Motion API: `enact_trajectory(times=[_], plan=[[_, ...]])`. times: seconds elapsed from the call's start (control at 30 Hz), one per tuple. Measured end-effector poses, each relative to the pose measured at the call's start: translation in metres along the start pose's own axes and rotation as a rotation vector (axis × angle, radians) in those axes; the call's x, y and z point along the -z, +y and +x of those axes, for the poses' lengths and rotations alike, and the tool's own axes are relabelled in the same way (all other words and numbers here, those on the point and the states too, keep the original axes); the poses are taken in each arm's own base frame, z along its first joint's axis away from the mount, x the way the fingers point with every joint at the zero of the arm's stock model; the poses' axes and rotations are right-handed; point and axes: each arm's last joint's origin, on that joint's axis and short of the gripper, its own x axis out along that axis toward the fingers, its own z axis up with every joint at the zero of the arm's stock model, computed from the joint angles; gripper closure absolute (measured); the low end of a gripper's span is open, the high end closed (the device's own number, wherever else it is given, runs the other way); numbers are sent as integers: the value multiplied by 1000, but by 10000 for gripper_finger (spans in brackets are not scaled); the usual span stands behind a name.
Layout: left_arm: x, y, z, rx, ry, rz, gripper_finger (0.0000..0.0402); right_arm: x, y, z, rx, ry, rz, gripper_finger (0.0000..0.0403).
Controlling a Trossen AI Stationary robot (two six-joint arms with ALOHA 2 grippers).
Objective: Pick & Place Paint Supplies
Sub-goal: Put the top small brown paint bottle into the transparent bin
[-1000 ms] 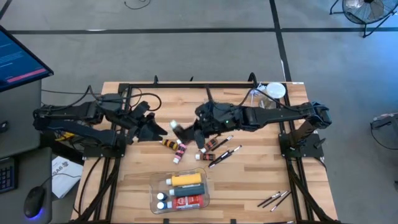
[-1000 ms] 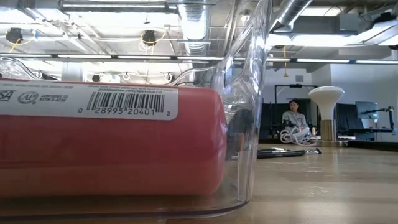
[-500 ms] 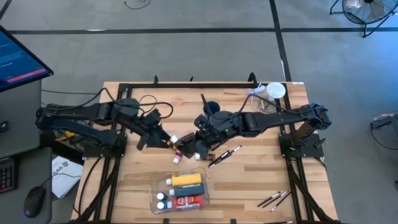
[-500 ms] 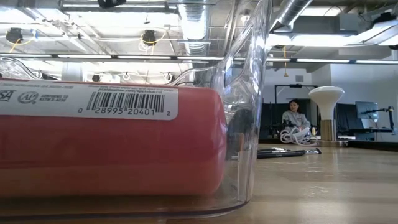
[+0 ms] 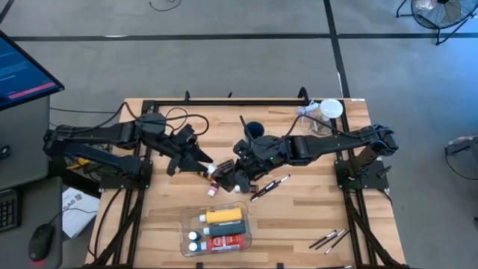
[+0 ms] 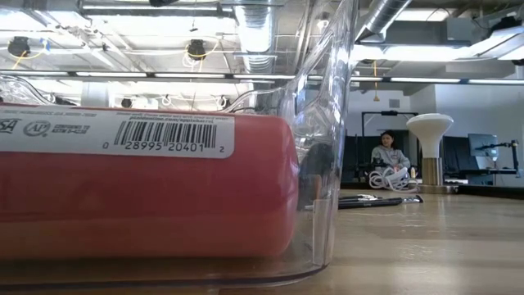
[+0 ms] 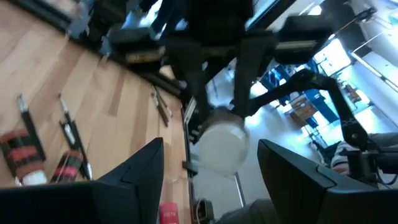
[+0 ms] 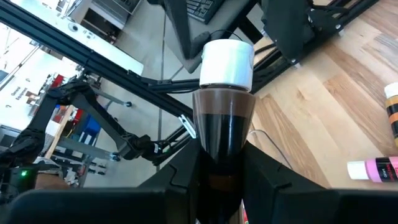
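Left pincer (image 5: 203, 159): mine, jaws half open, empty, mid-table just beside the loose tubes.
Loose tubes: 2 brown-striped, 1 orange-striped, 1 pink w/ white cap (image 5: 215, 184), all flat on the wood.
Right pincer (image 5: 226, 176): mine, closed on a brown white-capped bottle (image 8: 224, 106), close to my left one.
Brushes: 3 by my right pincer (image 5: 270, 184), 3 at table's right near corner (image 5: 329, 239).
Clear tray (image 5: 185, 224): yellow bottle (image 5: 223, 215), green tube, red tube (image 6: 147, 184), 2 white caps.
Writing: red tube barcode "28995 20401"; "AP" seal; rest unreadable.
Jar w/ white lid (image 5: 330, 110): far right corner.

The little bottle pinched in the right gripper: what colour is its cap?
White cap, seen best in the right wrist view.
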Motion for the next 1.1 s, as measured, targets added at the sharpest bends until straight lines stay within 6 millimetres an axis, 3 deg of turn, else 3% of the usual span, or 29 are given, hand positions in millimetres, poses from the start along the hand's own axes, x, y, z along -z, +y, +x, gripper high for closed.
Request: enact_trajectory(times=[0.43,1.1], plan=[[0,16,36,96,90,-8,181,-1,-1,0,5,-1,2,325],[-3,13,37,147,79,12,184,1,-3,0,24,11,11,325]])
